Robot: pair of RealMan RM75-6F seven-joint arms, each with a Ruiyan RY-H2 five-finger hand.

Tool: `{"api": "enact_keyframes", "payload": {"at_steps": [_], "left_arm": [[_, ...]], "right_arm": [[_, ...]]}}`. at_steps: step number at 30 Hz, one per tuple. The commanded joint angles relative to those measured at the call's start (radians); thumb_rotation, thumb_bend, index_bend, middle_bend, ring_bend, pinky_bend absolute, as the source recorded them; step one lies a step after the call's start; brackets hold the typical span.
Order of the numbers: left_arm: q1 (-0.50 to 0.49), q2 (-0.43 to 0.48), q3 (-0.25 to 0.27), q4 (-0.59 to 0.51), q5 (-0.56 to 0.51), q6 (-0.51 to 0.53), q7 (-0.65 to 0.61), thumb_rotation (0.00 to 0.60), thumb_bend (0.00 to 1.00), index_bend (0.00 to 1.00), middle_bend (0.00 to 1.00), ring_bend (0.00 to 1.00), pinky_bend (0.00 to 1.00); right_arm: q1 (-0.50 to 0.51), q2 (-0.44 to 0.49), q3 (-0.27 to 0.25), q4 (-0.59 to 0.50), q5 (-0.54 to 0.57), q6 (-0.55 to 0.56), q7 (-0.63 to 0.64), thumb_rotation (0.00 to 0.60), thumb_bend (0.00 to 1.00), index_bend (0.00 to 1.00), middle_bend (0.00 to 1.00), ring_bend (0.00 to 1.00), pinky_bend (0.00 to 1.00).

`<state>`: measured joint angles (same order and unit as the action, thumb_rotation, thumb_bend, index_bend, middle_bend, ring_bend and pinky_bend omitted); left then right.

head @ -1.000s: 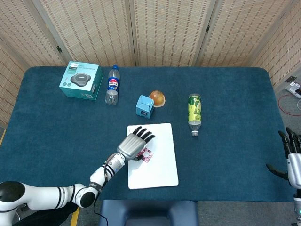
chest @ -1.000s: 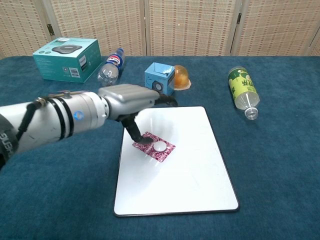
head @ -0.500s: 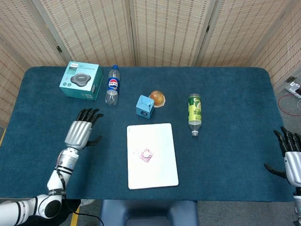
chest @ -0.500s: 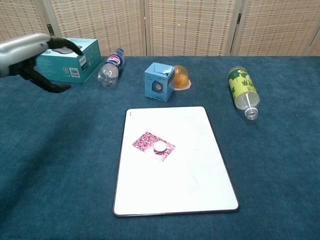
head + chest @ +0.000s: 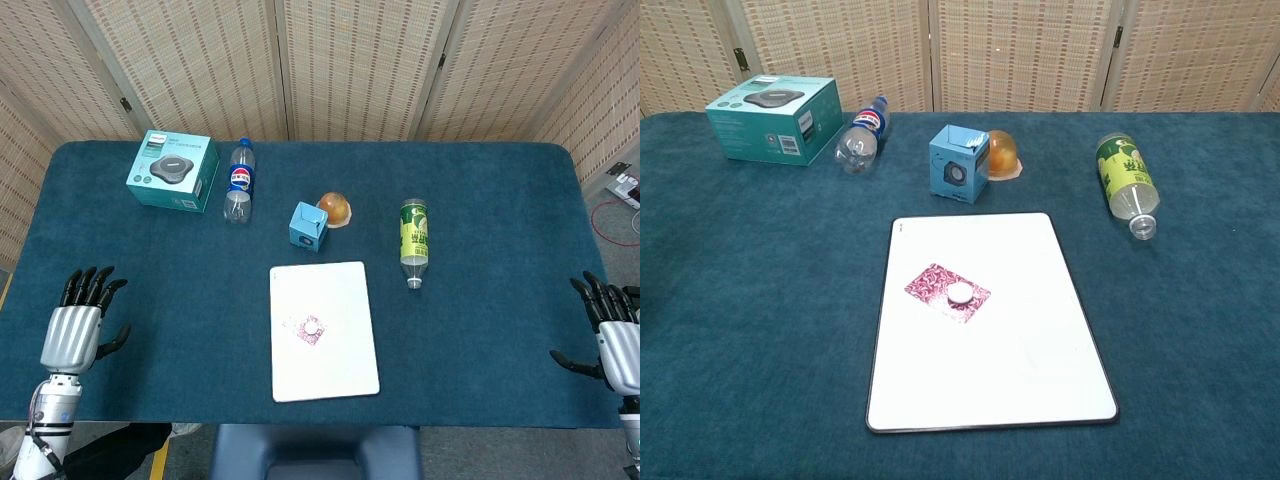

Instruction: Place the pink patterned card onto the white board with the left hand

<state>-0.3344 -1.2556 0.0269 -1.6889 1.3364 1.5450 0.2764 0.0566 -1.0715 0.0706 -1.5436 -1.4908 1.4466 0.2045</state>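
The pink patterned card [image 5: 310, 328] [image 5: 947, 292] lies flat on the white board [image 5: 340, 360] [image 5: 1020, 360], left of the board's middle, with a small white disc on top of it. My left hand [image 5: 73, 330] hovers at the table's near left edge, fingers spread, holding nothing, far from the board. At the near right edge, my right hand [image 5: 612, 335] is open too, fingers apart. Neither hand shows in the chest view.
A teal box [image 5: 174, 171] and a Pepsi bottle [image 5: 238, 180] lie at the back left. A small blue box [image 5: 308, 226] and an orange object [image 5: 336, 209] sit just behind the board. A green-labelled bottle [image 5: 414, 242] lies to the board's right.
My left hand let go of the card on the board, then drew back left and toward the table's near left edge. The card stays put. The right hand shifted slightly.
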Motion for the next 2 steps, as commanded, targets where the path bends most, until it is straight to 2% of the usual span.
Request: {"api": "enact_keyframes", "payload": {"at_steps": [1,2], "left_arm": [[0.028,0.009,0.014,0.007,0.028,0.014,-0.001,0.6,0.36,0.24,0.12,0.07,0.0],[0.032,0.007,0.012,0.015,0.027,0.013,-0.004,0.6,0.36,0.24,0.12,0.07,0.0]], "right_arm": [[-0.007,-0.005,-0.002,-0.007,0.003,0.013,-0.018,0.6,0.02,0.0,0.02,0.03,0.0],[-0.009,-0.006,-0.002,-0.007,0.004,0.017,-0.021,0.6,0.02,0.0,0.02,0.03,0.0]]}}
